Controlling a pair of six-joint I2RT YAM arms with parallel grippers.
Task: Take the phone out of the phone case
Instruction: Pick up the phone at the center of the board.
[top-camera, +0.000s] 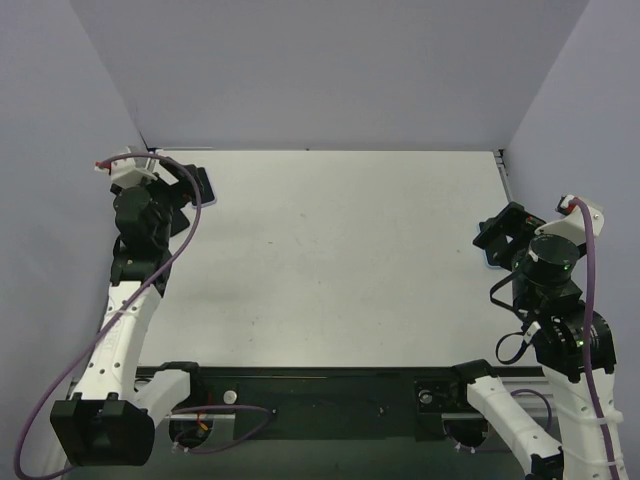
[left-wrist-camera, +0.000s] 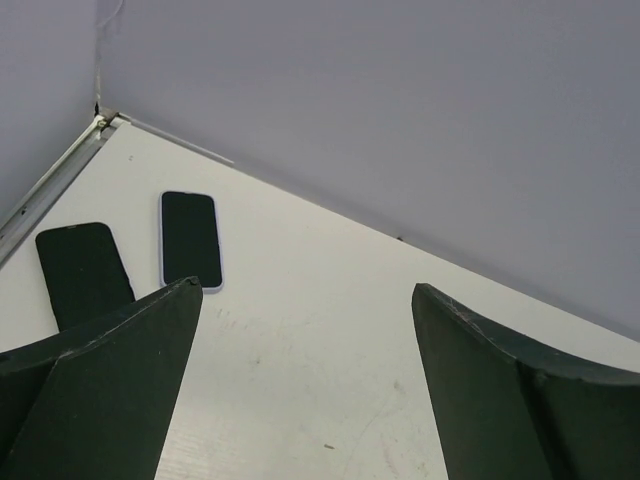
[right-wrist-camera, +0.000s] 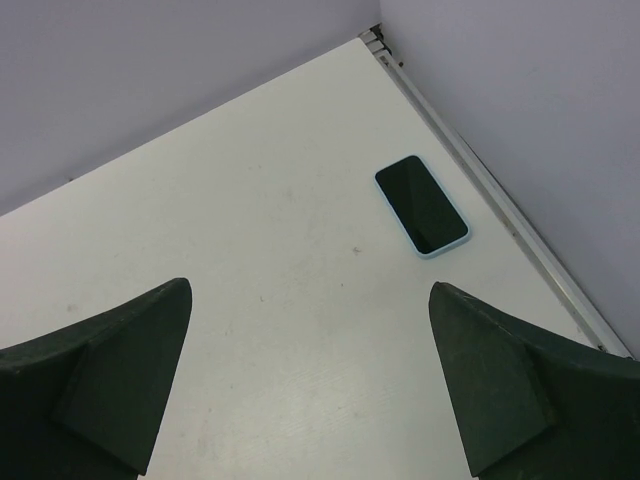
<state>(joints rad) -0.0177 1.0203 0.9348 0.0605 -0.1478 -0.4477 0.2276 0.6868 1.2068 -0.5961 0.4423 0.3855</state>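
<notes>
A phone in a light blue case (right-wrist-camera: 421, 205) lies screen up near the table's right edge, ahead and right of my right gripper (right-wrist-camera: 310, 287), which is open and empty above the table. In the left wrist view a phone in a pale lavender case (left-wrist-camera: 190, 240) and a black phone or case (left-wrist-camera: 83, 272) lie side by side near the far left corner. My left gripper (left-wrist-camera: 307, 290) is open and empty, just short of them. In the top view the left gripper (top-camera: 178, 187) and right gripper (top-camera: 497, 232) largely cover these phones.
The white table (top-camera: 340, 260) is walled in by grey panels at the back and both sides. A metal rail (right-wrist-camera: 500, 200) runs along the right edge and another along the left edge (left-wrist-camera: 50, 185). The arm bases stand at the near edge.
</notes>
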